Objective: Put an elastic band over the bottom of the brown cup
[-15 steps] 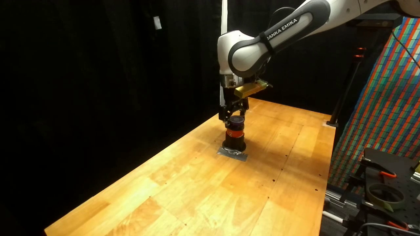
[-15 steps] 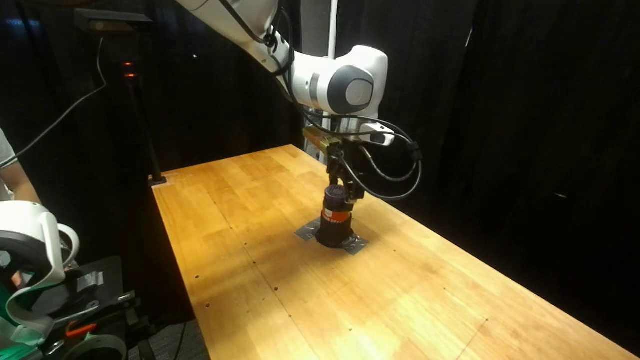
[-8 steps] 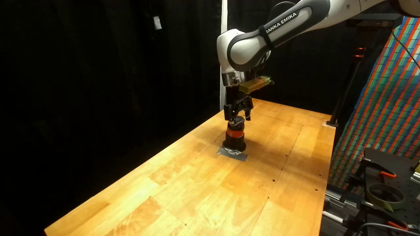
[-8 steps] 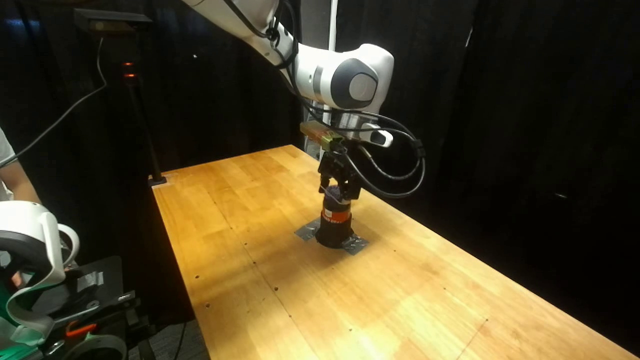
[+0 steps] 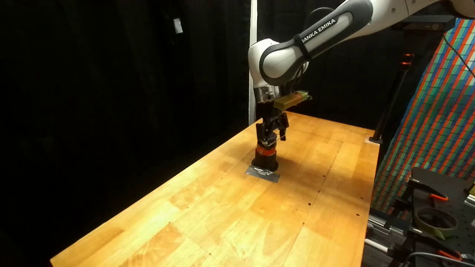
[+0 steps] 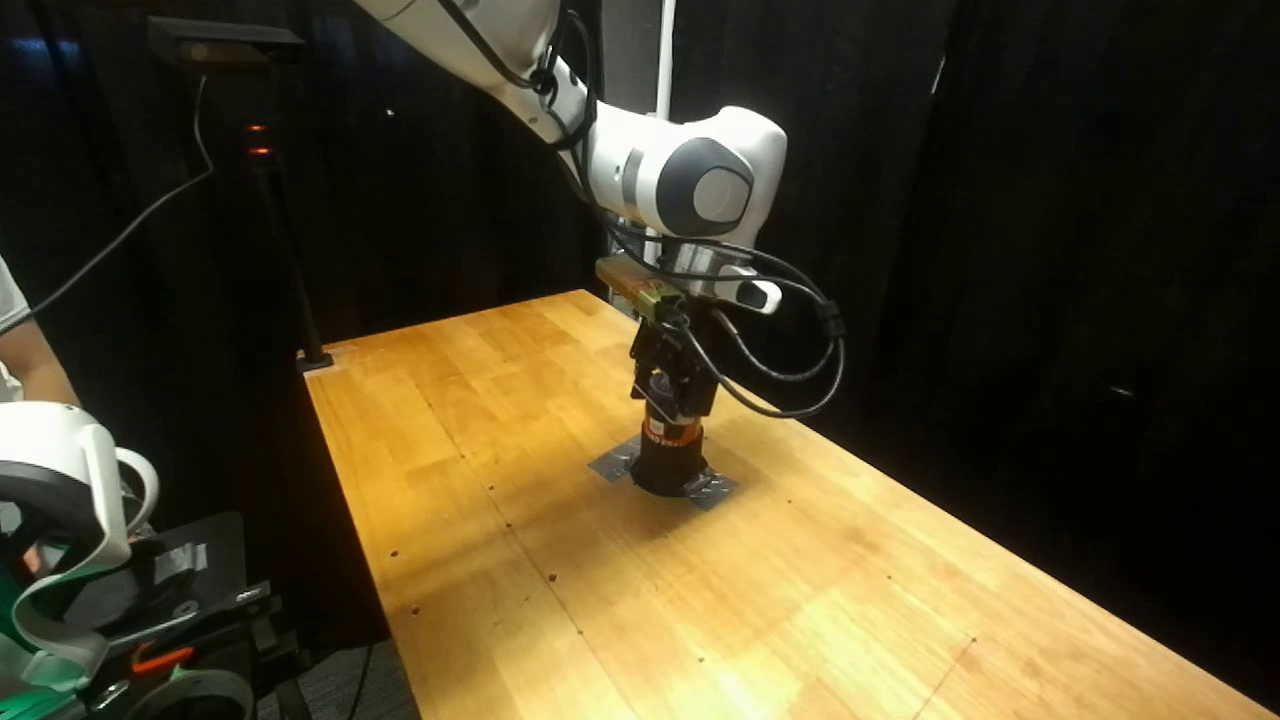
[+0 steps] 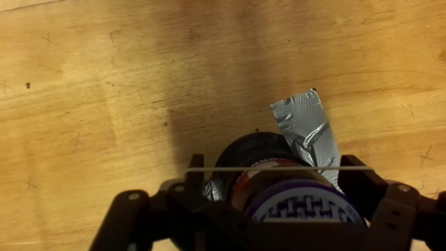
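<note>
The brown cup [image 5: 268, 163] stands upright on the table in both exterior views, with an orange-red stripe [image 6: 655, 430]. Its purple-rimmed upper end [image 7: 306, 200] shows in the wrist view. My gripper [image 7: 274, 170] is open, pointing down, with its fingers [image 5: 261, 130] spread on either side of the cup's upper part. A pale elastic band [image 7: 223, 169] is stretched between the fingertips. One strand passes across the near side of the cup. Another pale strand [image 7: 301, 220] crosses over the cup's end face. I cannot tell whether the band touches the cup.
Grey tape [image 7: 303, 118] lies at the cup's base on the wooden table [image 5: 237, 222]; two strips show in an exterior view [image 6: 710, 490]. A cable loop [image 6: 835, 320] hangs beside my wrist. A black post [image 5: 391, 96] stands at a far corner. A tape roll [image 5: 436, 222] lies on a side stand.
My gripper rose and shifted rightward in an exterior view half a second ago. Now it is lower again, with its fingers spread about the cup's upper part and the band lower across it.
</note>
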`<action>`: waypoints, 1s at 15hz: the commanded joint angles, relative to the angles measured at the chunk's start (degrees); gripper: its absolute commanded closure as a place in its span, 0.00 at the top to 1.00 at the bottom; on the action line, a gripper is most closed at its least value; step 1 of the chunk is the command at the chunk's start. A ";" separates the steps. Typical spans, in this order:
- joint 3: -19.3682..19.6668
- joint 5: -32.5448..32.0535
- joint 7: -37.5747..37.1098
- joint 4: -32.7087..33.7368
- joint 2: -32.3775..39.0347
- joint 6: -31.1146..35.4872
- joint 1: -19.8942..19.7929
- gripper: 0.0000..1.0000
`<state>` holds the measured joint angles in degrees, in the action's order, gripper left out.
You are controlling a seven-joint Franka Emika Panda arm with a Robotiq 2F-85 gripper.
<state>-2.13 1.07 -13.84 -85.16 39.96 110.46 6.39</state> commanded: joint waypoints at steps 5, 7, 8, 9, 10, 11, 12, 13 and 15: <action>0.39 0.21 0.55 -16.80 -10.97 12.73 0.14 0.56; 0.26 0.44 0.80 -21.01 -13.69 16.14 0.04 0.42; 0.27 0.49 0.72 -23.20 -15.03 18.21 0.00 0.34; 0.28 0.37 0.77 -25.19 -16.31 19.78 0.00 0.27; 0.28 0.46 0.69 -27.41 -17.65 21.89 -0.10 0.18; 0.33 0.57 0.41 -29.57 -18.79 24.57 -0.22 0.12; 0.42 0.70 -0.19 -32.13 -20.20 27.96 -0.25 0.10; 0.32 1.20 -0.44 -34.40 -21.32 31.17 -0.46 0.08; 0.14 2.28 -1.28 -39.57 -23.57 39.03 -0.80 0.04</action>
<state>-2.04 1.20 -14.33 -115.13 22.33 140.25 5.90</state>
